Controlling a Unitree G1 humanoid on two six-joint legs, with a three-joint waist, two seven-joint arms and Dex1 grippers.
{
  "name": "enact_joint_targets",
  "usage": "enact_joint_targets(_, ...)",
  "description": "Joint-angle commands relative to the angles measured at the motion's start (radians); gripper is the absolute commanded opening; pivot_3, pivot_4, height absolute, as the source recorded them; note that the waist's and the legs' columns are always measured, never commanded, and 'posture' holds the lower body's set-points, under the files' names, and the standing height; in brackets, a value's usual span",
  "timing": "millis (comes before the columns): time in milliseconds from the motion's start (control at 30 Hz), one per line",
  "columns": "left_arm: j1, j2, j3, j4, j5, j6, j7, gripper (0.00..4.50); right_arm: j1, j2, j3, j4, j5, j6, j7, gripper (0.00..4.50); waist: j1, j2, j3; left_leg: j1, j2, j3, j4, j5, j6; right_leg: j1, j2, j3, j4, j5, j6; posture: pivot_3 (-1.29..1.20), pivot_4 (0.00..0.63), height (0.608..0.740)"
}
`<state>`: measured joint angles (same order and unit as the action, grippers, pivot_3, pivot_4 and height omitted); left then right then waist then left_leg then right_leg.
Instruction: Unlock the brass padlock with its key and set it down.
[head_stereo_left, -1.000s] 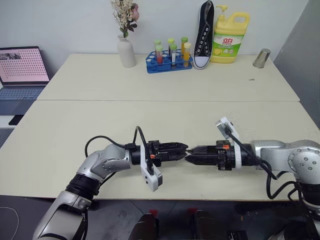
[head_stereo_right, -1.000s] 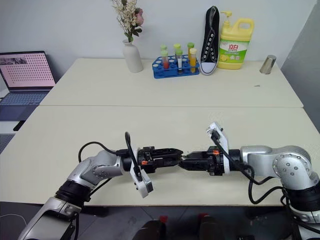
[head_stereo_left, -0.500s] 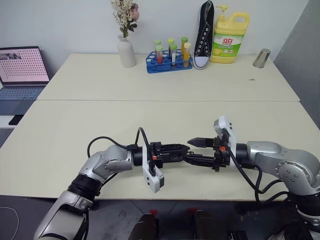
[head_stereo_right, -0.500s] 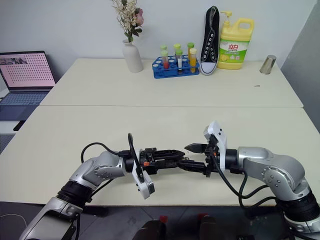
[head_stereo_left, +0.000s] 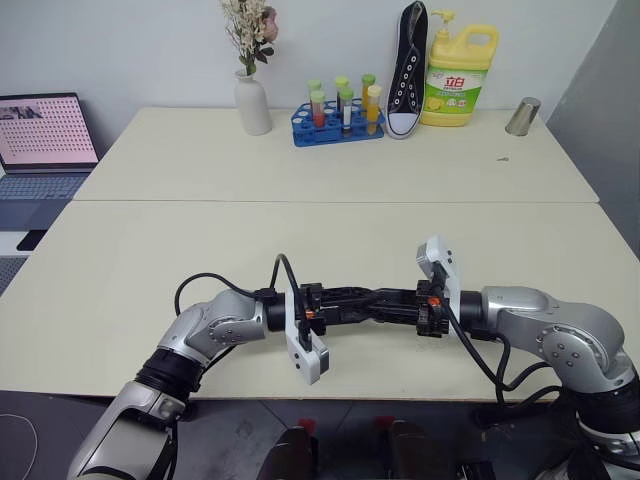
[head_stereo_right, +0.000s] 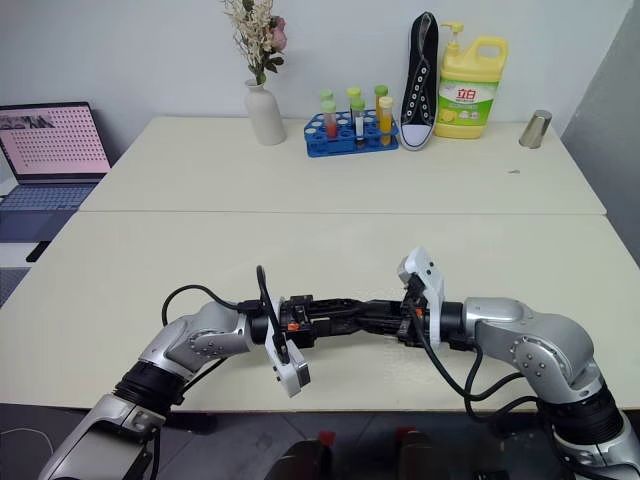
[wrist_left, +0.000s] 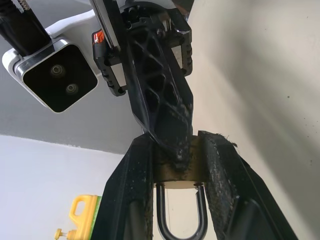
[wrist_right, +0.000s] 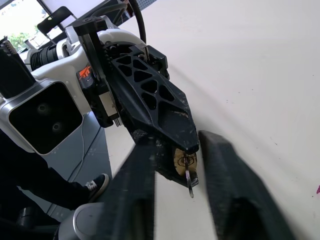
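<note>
Low over the table's near edge, my left gripper (head_stereo_left: 366, 298) points right and is shut on the brass padlock (wrist_left: 175, 176). Its fingers (wrist_left: 130, 190) clamp the lock's body, and the silvery shackle (wrist_left: 180, 222) loops back between them. The key (wrist_right: 189, 181) sticks out of the padlock's (wrist_right: 181, 159) free face. My right gripper (head_stereo_left: 390, 300) points left and meets the left one tip to tip, at the keyed end of the lock. The key is between its closing fingers.
Along the back of the far table stand a white vase of flowers (head_stereo_left: 252, 100), a blue test-tube rack (head_stereo_left: 338, 118), an upright black shoe (head_stereo_left: 407, 70), a yellow detergent bottle (head_stereo_left: 460, 75) and a metal cup (head_stereo_left: 523, 116). A laptop (head_stereo_left: 45, 140) sits at the far left.
My right gripper stood partly open half a second ago. It has since rolled and edged left, up against the left gripper's tip. The left arm and the padlock stayed still.
</note>
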<state>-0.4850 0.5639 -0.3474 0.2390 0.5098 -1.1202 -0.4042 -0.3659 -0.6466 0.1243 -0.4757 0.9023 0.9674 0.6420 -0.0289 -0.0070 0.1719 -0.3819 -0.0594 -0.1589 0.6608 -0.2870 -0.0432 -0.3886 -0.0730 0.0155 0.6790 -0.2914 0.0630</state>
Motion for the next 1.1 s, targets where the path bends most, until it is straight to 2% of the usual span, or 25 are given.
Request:
enact_joint_targets(33,-0.003,-0.002,0.003,-0.034,-0.031,0.001,0.013,0.99,0.002,0.002,-0.006,-0.029,-0.010,-0.012,0.022,0.14,0.000,0.000,0.000,0.000,0.000,0.000,0.000,0.000,0.000,0.000,0.000,0.000,0.000,0.000,0.000,0.00,0.150,0.740)
enact_joint_targets(233,0.005,0.003,-0.003,-0.038,-0.059,-0.002,0.007,0.99,0.003,0.012,-0.009,-0.032,-0.018,-0.022,0.055,0.14,0.000,0.000,0.000,0.000,0.000,0.000,0.000,0.000,0.000,0.000,0.000,0.000,0.000,0.000,0.000,0.00,0.150,0.740)
enact_joint_targets(400,0.016,0.022,-0.028,-0.039,-0.165,0.000,-0.025,0.99,-0.003,0.027,-0.015,-0.024,-0.016,-0.019,0.058,0.14,-0.001,0.000,0.000,0.000,0.000,0.000,0.000,0.000,0.000,0.000,0.000,0.000,0.000,0.000,0.000,0.00,0.150,0.740)
enact_joint_targets(467,0.022,0.038,-0.037,-0.055,-0.231,0.011,-0.048,1.73,-0.003,0.030,-0.017,-0.023,-0.018,-0.018,0.060,0.14,0.000,0.000,0.000,0.000,0.000,0.000,0.000,0.000,0.000,0.000,0.000,0.000,0.000,0.000,0.000,0.00,0.150,0.740)
enact_joint_targets(500,0.028,0.051,-0.043,-0.066,-0.253,0.009,-0.061,1.90,-0.003,0.029,-0.018,-0.021,-0.021,-0.018,0.062,0.14,0.000,0.000,0.000,0.000,0.000,0.000,0.000,0.000,0.000,0.000,0.000,0.000,0.000,0.000,0.000,0.00,0.150,0.740)
enact_joint_targets(767,0.102,0.105,0.013,-0.195,-0.364,0.084,-0.079,4.38,0.002,0.005,-0.024,-0.008,-0.073,-0.042,0.088,0.14,0.000,0.000,0.000,0.000,0.001,0.000,0.000,0.000,0.000,0.000,0.000,0.000,0.000,0.000,0.000,0.00,0.150,0.740)
enact_joint_targets(833,0.118,0.115,0.022,-0.212,-0.396,0.118,-0.092,4.30,0.004,-0.002,-0.027,-0.007,-0.082,-0.050,0.096,0.14,-0.001,0.000,0.000,0.000,0.001,-0.001,0.000,0.000,0.000,0.000,0.000,0.000,0.000,0.000,0.000,0.00,0.150,0.740)
enact_joint_targets(900,0.135,0.119,0.050,-0.186,-0.468,0.229,-0.107,3.92,0.004,-0.014,-0.029,-0.004,-0.095,-0.060,0.107,0.14,-0.001,0.000,0.000,0.000,0.001,0.000,0.000,0.000,0.000,0.000,0.000,0.000,0.000,0.000,0.000,0.00,0.150,0.740)
enact_joint_targets(1000,0.130,0.120,0.090,-0.106,-0.556,0.357,-0.152,2.99,0.005,-0.023,-0.029,-0.001,-0.115,-0.071,0.118,0.14,-0.001,0.000,0.000,0.000,0.000,-0.001,0.000,0.000,0.000,0.000,0.001,-0.001,0.000,0.000,0.000,0.00,0.150,0.740)
enact_joint_targets(1100,0.128,0.091,0.119,-0.121,-0.679,0.502,-0.205,1.98,0.006,-0.021,-0.027,-0.002,-0.119,-0.074,0.126,0.14,-0.002,0.000,0.000,0.000,0.001,-0.001,0.000,0.000,0.000,0.000,0.001,0.000,0.000,0.000,0.000,0.00,0.150,0.740)
